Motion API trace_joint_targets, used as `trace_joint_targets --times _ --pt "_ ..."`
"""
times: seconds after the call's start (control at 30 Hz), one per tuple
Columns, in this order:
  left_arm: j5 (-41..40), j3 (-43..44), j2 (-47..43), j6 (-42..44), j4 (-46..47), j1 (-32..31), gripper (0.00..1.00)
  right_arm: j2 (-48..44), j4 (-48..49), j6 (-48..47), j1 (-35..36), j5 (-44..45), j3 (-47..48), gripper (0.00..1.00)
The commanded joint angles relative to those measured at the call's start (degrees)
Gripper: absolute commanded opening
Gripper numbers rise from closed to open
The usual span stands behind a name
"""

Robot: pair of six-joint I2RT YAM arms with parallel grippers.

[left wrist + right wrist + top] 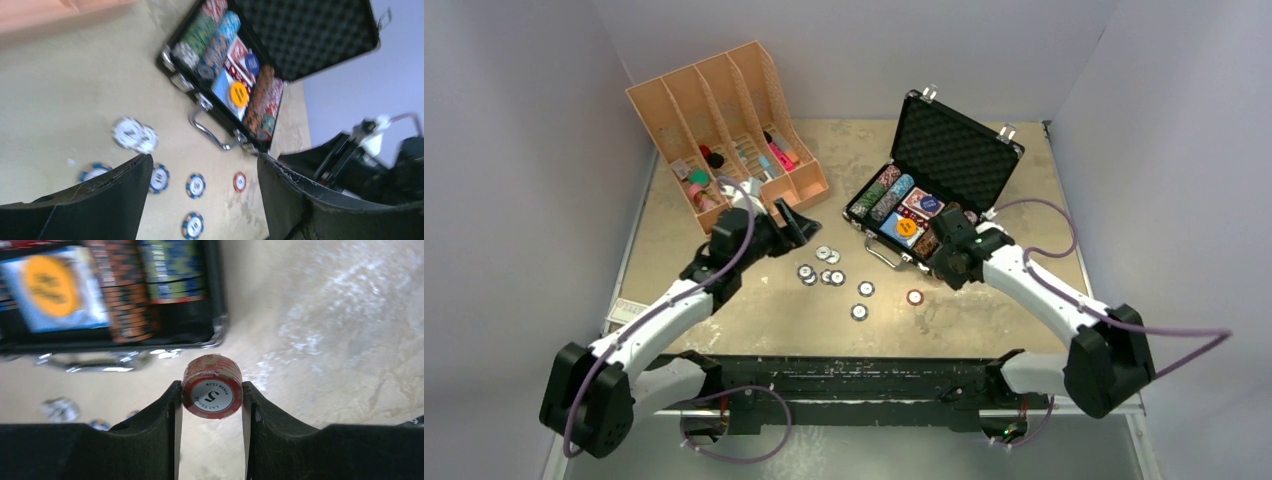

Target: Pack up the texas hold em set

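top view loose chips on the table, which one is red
The chip farthest right, lying alone near the right arm; the others are blue-and-white or white.

At the far left corner of the surface [764, 310]: organiser [724, 130]. Toward the far right corner: open case [944, 170], chip rows [884, 195] and card decks [921, 203] inside. Before the case, mid-surface: loose chips [829, 270] lying flat. In the right pincer [211, 391], just before the case: chip stack [212, 396].
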Motion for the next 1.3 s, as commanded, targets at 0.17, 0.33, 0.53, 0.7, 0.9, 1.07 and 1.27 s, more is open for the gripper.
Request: trace_joint_targets --times 0.17,0.33,0.53,0.7,0.9,1.07,1.27 --pt "-14.45 2.13 9.58 -0.96 16.27 -21.24 0.76 -7.92 6.50 -11.28 -0.08 -6.56 8.58 0.16" --pt "-16.53 4.98 17.37 -2.28 28.30 -27.40 0.80 -7.94 12.10 -9.20 -0.03 -11.33 10.44 0.17" --pt "-19.68 10.87 25.44 2.48 32.02 -32.46 0.85 -9.29 16.78 -5.26 -0.14 -18.53 9.59 0.17" --pt "-22.89 11.41 27.89 6.18 36.42 -33.83 0.87 -10.18 18.38 -3.65 -0.17 -20.91 9.22 0.17" --pt "-27.29 11.76 29.94 5.25 39.42 -34.30 0.67 -11.17 18.58 -1.55 -0.15 -22.43 8.31 0.17" --pt "-25.92 11.93 30.74 4.21 42.26 -34.32 0.43 -11.21 20.11 -1.76 -0.19 -23.69 7.69 0.23" --pt "-22.69 12.14 31.07 5.30 43.14 -34.40 0.11 -10.65 22.00 -4.62 -0.13 -22.51 7.92 0.42"
